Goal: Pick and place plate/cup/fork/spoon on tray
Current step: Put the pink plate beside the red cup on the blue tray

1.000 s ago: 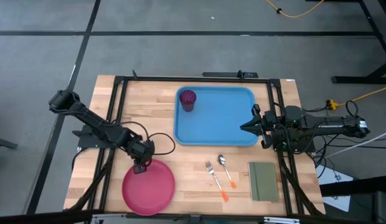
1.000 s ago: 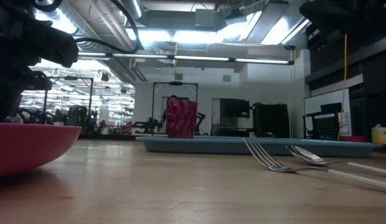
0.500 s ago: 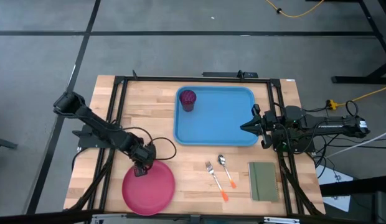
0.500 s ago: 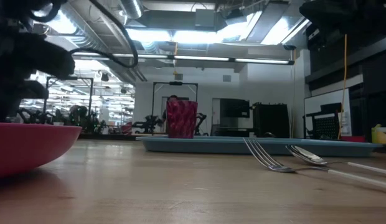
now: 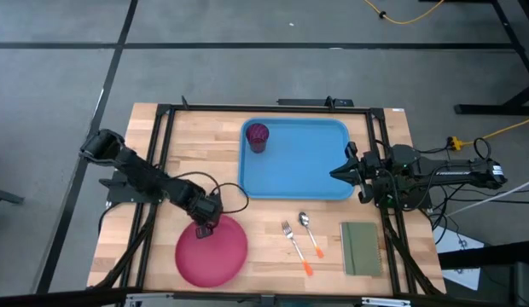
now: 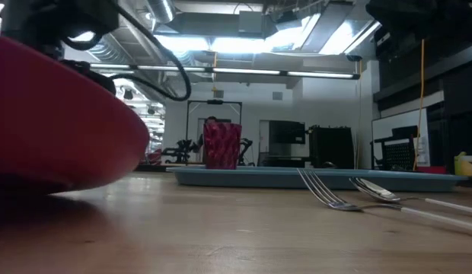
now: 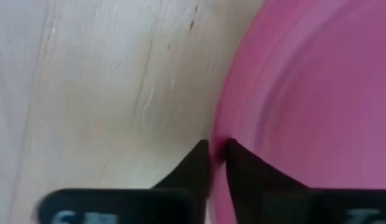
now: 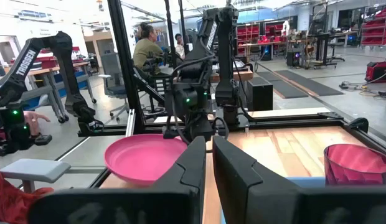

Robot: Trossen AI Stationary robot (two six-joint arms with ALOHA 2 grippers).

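The pink-red plate (image 5: pixel 213 252) is at the table's near left, held at its far rim by my left gripper (image 5: pixel 203 228), which is shut on it. It fills the left of the low view (image 6: pixel 53 114), and in the right wrist view (image 8: pixel 146 158) it shows raised. The magenta cup (image 5: pixel 258 136) stands upright in the far left corner of the blue tray (image 5: pixel 299 166). The fork (image 5: pixel 290 239) and the spoon (image 5: pixel 309 230) lie flat on the table near the tray's near edge. My right gripper (image 5: pixel 334 173) is shut and empty at the tray's right edge. My left gripper pinches the plate's far rim (image 7: pixel 219 138) between its two fingers (image 7: pixel 196 163), one on the plate's inner side and one on its outer side. The fingers point almost straight down. The plate is raised and tilted at the held side; whether its near edge touches the table does not show.
An olive-green pad (image 5: pixel 360 247) lies at the near right. Bare wood lies between the plate and the fork. A black frame (image 5: pixel 162 153) runs around the table's edges. People and other arms stand in the room beyond the table.
My left gripper has gone down and a little to the right, onto the plate's far rim. The plate has shifted right with it and come up from lying flat, so that it now looms high in the low view. My right arm has kept still.
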